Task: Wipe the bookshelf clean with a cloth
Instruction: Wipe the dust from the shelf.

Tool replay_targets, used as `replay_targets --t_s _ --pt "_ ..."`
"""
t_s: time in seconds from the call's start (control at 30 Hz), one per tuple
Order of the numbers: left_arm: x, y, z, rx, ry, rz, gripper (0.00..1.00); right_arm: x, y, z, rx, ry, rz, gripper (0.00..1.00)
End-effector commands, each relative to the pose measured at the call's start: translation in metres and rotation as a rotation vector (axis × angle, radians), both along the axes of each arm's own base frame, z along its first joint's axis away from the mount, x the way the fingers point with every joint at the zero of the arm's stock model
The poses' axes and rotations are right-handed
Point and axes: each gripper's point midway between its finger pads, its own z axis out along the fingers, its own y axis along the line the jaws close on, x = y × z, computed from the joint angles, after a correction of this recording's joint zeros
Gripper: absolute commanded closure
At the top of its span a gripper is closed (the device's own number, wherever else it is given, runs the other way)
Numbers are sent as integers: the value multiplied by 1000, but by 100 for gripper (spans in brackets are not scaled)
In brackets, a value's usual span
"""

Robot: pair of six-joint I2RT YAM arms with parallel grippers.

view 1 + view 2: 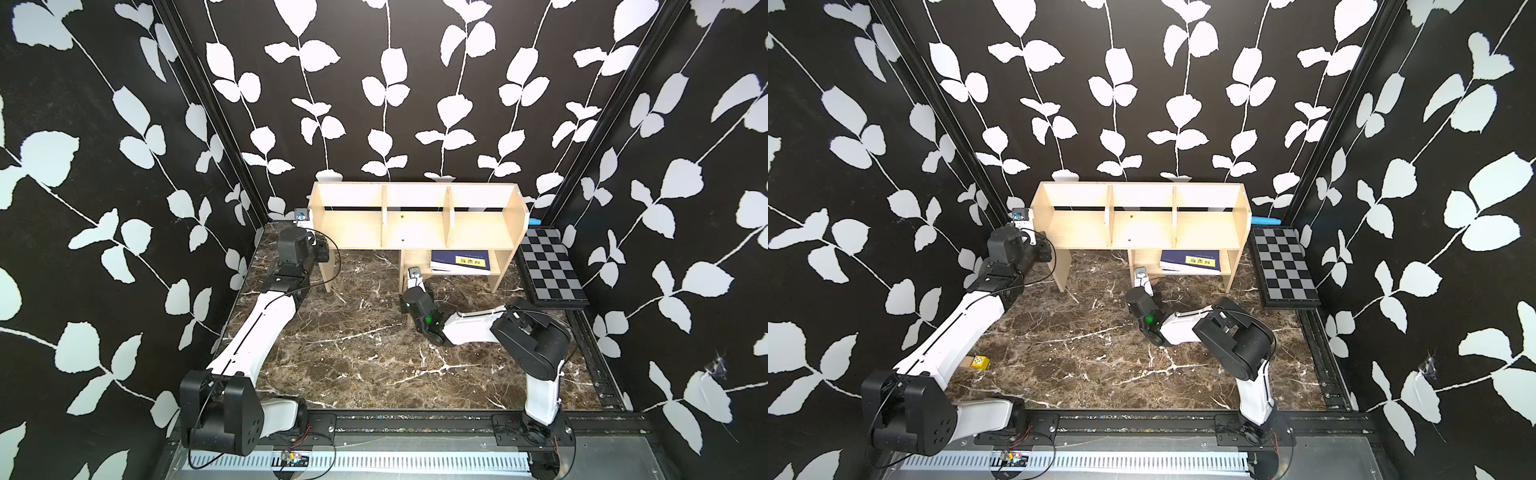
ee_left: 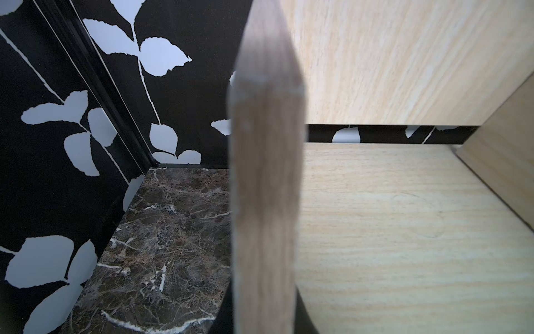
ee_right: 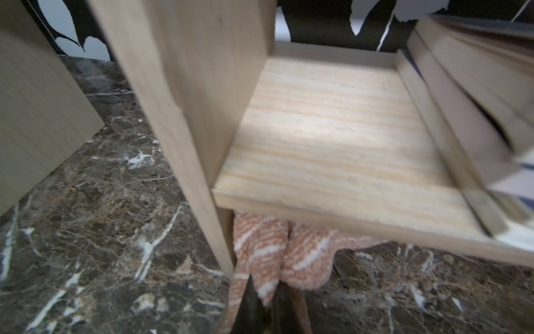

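The bookshelf [image 1: 415, 226] stands at the back of the bench [image 1: 353, 353], close before the rear wall. A book [image 1: 461, 261] lies flat on its lower shelf [image 3: 332, 138], toward the right. The cloth [image 3: 277, 254] sits under that shelf's front edge, beside its left leg. A chequered board [image 1: 550, 274] lies just right of the bookshelf, and a small block [image 1: 980, 362] near the bench's front left.

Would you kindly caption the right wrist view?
Right gripper holds the cloth under the bookshelf's lower shelf, which carries books.
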Motion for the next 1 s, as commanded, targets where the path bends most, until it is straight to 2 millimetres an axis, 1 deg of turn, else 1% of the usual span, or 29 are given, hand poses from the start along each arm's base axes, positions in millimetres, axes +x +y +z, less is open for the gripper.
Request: replay_targets --t_s 0.0,0.07,0.1,0.2,0.33,0.4,0.47,0.5,0.53,0.57,0.67,0.73,0.83,0.87,0.97 --pt "-4 -7 7 -4 -27 -5 100 5 -53 16 1 -60 -169 100" --pt "-3 -3 5 5 -17 18 100 5 -91 12 -13 -48 -257 100" --pt "-2 -1 3 8 -11 31 100 5 -108 11 -21 -39 -291 100" --pt "-1 7 0 23 4 74 100 6 -144 13 -63 -46 -364 100" --pt "-3 18 -2 51 15 136 100 6 -178 21 -93 -60 -433 100" --pt "-3 22 -1 58 17 155 100 6 -196 22 -107 -57 -468 100" --pt "-3 24 -1 58 18 163 100 5 -206 19 -101 -41 -483 100" --pt "-4 25 -1 58 15 166 100 4 -208 18 -94 -33 -479 100" --pt "-4 25 -1 57 11 169 100 4 -207 15 -87 -21 -463 100" --pt "-5 26 0 56 6 170 100 5 -203 12 -72 -6 -431 100" --pt "-5 26 2 43 1 169 100 9 -169 2 -5 49 -264 100" --pt "-5 26 2 39 2 166 100 8 -152 1 48 66 -211 100" --pt "-5 24 3 32 -1 159 100 10 -126 6 66 54 -152 100" --pt "-5 24 4 29 -4 158 100 11 -110 10 61 44 -121 100" --pt "-6 23 5 21 -10 153 100 15 -73 23 38 10 -52 100"
